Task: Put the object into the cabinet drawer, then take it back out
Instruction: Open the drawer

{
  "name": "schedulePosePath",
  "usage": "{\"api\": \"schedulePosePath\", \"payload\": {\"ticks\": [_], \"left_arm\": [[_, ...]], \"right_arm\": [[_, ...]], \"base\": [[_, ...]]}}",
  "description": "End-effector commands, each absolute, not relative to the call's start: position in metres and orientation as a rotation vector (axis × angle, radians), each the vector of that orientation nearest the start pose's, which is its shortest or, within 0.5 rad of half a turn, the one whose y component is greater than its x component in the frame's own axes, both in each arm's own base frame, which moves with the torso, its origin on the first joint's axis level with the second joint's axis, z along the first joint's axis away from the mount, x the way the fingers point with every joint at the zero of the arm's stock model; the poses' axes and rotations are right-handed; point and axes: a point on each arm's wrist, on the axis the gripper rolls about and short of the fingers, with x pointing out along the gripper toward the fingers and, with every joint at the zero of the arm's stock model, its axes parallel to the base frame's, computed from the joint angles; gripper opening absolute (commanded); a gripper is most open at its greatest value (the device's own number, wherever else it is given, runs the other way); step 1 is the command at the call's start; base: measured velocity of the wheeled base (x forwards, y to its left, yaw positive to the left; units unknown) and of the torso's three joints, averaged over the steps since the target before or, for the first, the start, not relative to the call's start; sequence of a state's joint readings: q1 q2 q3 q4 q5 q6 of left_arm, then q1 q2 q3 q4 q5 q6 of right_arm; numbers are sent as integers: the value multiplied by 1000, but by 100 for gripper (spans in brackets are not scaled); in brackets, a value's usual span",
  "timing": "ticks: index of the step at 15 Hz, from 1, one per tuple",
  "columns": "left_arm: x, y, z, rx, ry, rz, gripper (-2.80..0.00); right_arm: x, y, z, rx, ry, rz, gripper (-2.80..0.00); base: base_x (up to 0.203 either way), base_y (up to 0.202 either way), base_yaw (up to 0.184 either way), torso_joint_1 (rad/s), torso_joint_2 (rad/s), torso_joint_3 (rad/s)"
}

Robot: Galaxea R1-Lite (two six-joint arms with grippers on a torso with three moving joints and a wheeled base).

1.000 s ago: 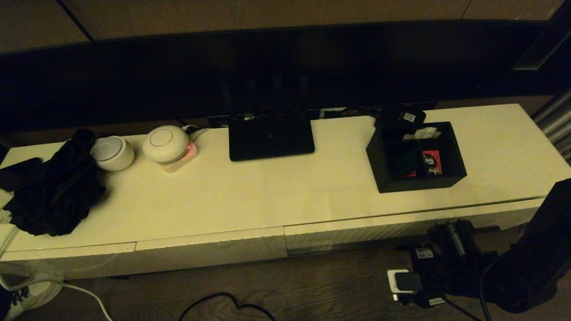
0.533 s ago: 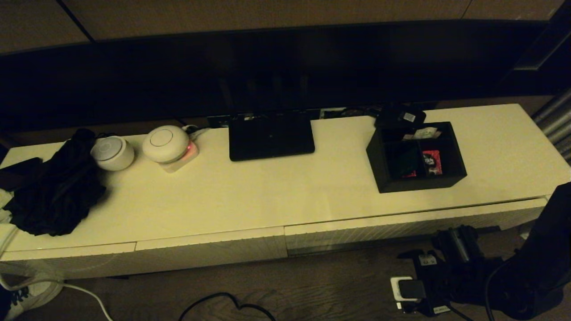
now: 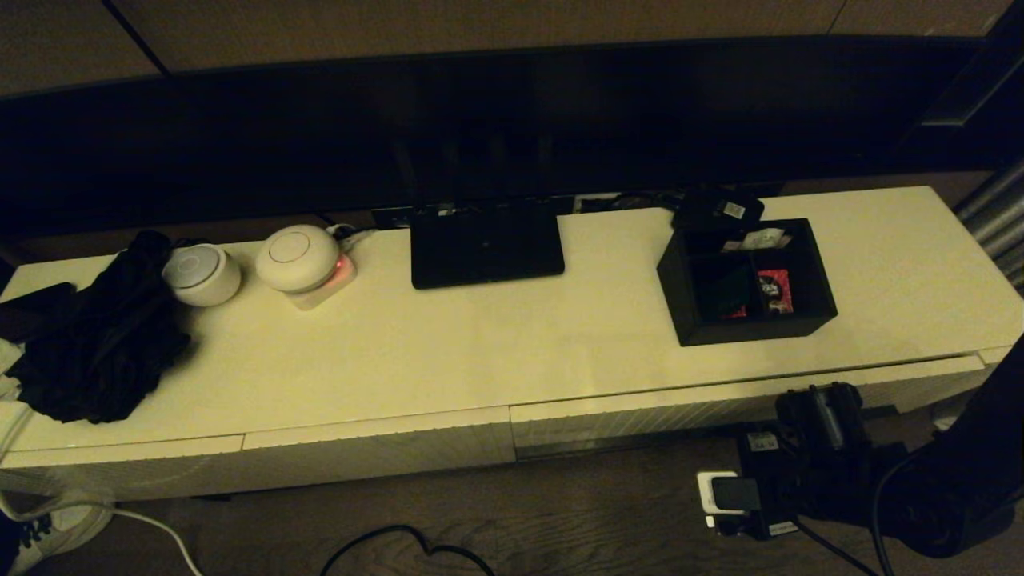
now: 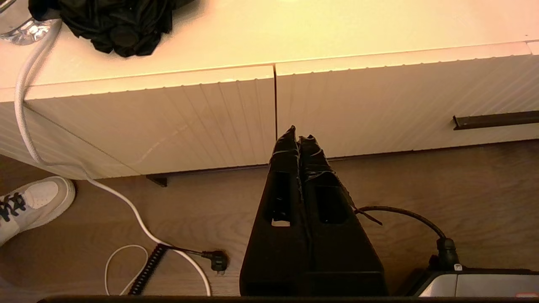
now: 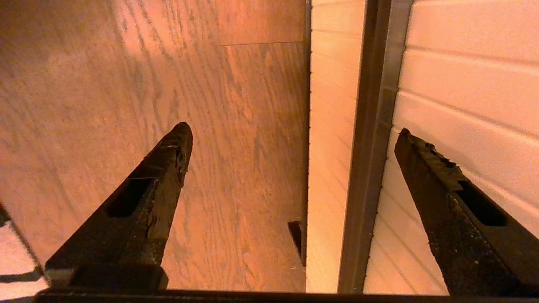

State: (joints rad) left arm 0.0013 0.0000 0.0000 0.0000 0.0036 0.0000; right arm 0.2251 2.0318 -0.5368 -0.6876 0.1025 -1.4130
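right gripper (image 5: 290, 134) released, at drawer (image 3: 720, 404) front, 5 o'clock | left gripper (image 4: 298, 136) clenched, empty | box (image 3: 746, 282) on cabinet top (image 3: 480, 344)

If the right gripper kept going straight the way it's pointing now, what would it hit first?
Probably the ribbed cream-white cabinet drawer front: the open right gripper straddles the dark metal handle strip beside the brown wooden floor; depth is unclear.

Dim, warm yellow-orange light; deep shadow behind the cabinet top (image 3: 480, 352), wrist views brighter
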Motion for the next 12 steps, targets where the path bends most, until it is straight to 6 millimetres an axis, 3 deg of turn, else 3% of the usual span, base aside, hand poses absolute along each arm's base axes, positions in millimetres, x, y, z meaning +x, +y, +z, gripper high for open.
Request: {"api": "schedulePosePath", "payload": {"ticks": [1,12], "left_arm": [[-23,0,75,0,3,6,-280],[-23,0,75,0,3,6,-280]], "right_arm": [[289,68,21,-1372,456,836,0],[304,67,8,-1364,473,835,0]], "base": [[0,0,0,0,0,0],[0,0,0,0,0,0]]}}
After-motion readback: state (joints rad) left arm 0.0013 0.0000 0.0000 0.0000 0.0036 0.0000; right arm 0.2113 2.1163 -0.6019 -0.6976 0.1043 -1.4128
